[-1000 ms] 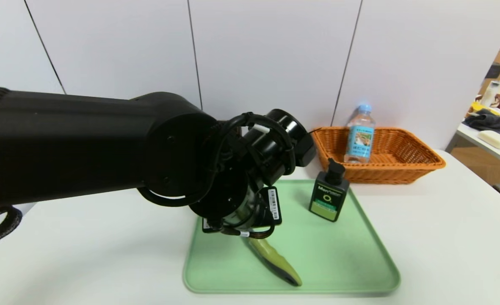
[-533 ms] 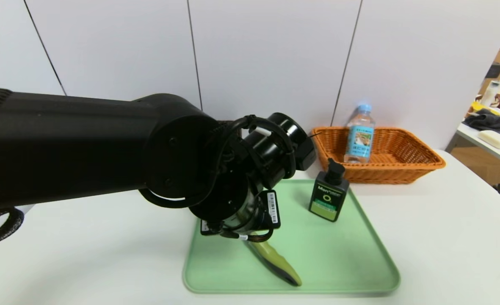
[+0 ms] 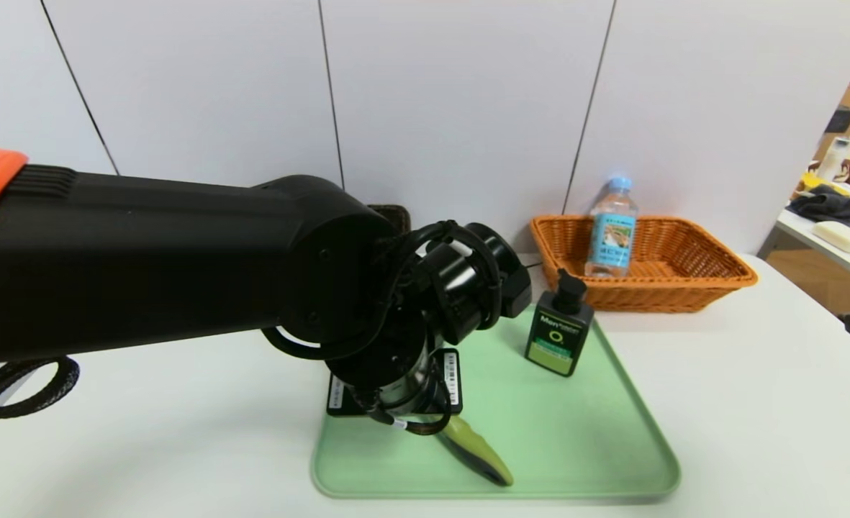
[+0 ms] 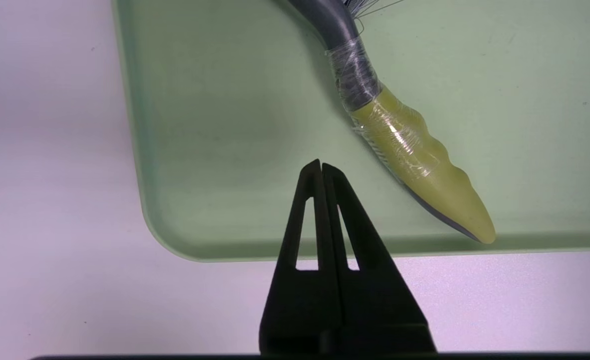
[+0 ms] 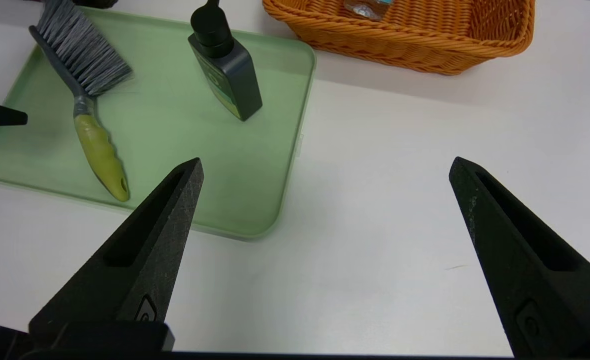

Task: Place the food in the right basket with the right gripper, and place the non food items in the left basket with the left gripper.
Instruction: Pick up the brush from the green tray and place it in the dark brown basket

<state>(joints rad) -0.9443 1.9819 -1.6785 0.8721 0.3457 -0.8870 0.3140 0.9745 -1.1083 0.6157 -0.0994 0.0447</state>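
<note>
Head view: the thick black left arm (image 3: pixel 144 266) fills the left half and blocks most of what sits behind it. Only a dark corner of the left basket (image 3: pixel 391 214) peeks out above the wrist; the rest is hidden. The left gripper (image 4: pixel 320 167) fingertips are not visible from the head; the wrist body covers them. The wrist view shows both fingers pressed flat together, holding nothing, hovering over the near left part of the green tray (image 4: pixel 215 125), beside the brush handle but apart from it.

Scrub brush (image 5: pixel 87 100) lies flat on the tray. From the head only the olive handle tip (image 3: pixel 478 453) shows; bristles are covered by the wrist. In the left wrist view the bristle end is cut off at the frame edge; clear wrap is visible around the neck.

Black pump bottle (image 3: pixel 558 334) stands upright on the far part of the tray, well apart from the brush, label text too small to read.

Water bottle (image 3: pixel 612 226) stands upright inside the orange right basket (image 3: pixel 691 277), behind the tray; in the right wrist view only its base is visible, the rest cut off.

Right gripper (image 5: pixel 324 170) is out of the head view. Its 2 fingers are spread wide, empty, above the bare white table (image 5: pixel 399 150) right of the tray, well clear of everything.

Clutter on a side table at far right is hard to make out.
</note>
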